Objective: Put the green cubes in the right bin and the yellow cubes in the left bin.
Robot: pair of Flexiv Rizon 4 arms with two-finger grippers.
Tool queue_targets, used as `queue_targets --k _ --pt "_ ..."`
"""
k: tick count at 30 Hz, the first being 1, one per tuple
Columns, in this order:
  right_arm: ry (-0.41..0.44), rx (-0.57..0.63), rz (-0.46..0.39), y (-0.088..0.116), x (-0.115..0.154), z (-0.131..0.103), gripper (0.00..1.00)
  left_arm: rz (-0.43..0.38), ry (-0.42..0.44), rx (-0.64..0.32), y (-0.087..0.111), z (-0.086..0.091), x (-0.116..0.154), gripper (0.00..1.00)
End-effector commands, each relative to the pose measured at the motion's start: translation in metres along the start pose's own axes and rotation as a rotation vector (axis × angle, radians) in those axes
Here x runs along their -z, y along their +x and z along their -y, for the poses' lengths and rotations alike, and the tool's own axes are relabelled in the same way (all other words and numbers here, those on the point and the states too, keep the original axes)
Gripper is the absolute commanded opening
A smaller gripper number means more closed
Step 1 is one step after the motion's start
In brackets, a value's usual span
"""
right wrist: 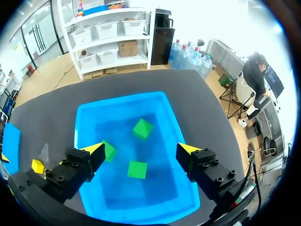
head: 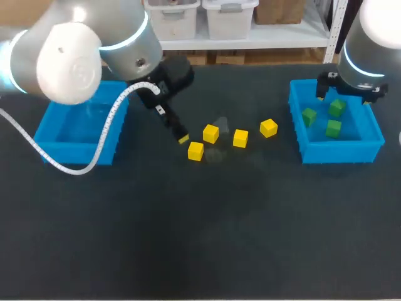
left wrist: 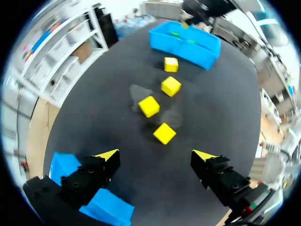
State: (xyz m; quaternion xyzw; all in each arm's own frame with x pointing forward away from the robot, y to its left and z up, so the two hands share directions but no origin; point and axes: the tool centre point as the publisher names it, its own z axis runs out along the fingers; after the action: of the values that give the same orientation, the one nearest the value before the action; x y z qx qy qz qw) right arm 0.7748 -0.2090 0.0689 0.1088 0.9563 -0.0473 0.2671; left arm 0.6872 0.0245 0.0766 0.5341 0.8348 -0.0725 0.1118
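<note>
Green half looks done: 3 green cubes (head: pixel 333 128) lie inside the right bin (head: pixel 341 152), apart from each other, and no green shows out on the table (head: pixel 200 238). The right tool (head: pixel 349 93) hangs over that bin. In the right wrist view its fingers are spread w/ nothing btwn them, i.e. released, and the cubes lie on the bin floor beneath.

Yellow half is not begun, as far as the views show. 4 yellow cubes (head: pixel 240 138) sit on the table in a loose row btwn the two bins, none touching. The left bin (head: pixel 45 133) shows only bare blue floor in the head view, w/ no yellow in it.

The left tool (head: pixel 182 138) is low at the left-bin end of that row, just beside the nearest yellow cube (head: pixel 195 151). The left wrist view has it released too: fingers wide, that cube just ahead of the tips, not btwn them and, as far as I can tell, not touched.

Est. progress: 3 of 7 cubes sorted, so a bit under half. What's left is 4 pick-and-drops of yellow into the left bin, prob. all for the left arm, starting w/ the cube in front of it. The right arm seems to have nothing more to sort.
</note>
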Motion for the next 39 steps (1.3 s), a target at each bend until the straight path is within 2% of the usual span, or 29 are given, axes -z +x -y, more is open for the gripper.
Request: queue_targets --k 1,10,14,21,39 --pt "-0.002 -0.003 0.013 0.003 0.001 0.002 1.0 -0.016 -0.003 -0.096 0.003 0.002 -0.005 1.0" --pt "-0.002 -0.003 0.013 0.003 0.001 0.002 1.0 -0.094 -0.021 -0.267 -0.001 0.007 -0.025 1.0" --pt "-0.002 -0.003 0.013 0.003 0.001 0.002 1.0 -0.131 -0.003 -0.303 -0.006 0.009 -0.042 1.0" --pt "-0.002 -0.003 0.013 0.003 0.001 0.002 1.0 -0.154 0.021 -0.344 -0.014 0.01 -0.056 1.0" --pt "-0.002 -0.003 0.013 0.003 0.001 0.002 1.0 -0.212 0.054 -0.361 -0.014 0.012 -0.079 1.0"
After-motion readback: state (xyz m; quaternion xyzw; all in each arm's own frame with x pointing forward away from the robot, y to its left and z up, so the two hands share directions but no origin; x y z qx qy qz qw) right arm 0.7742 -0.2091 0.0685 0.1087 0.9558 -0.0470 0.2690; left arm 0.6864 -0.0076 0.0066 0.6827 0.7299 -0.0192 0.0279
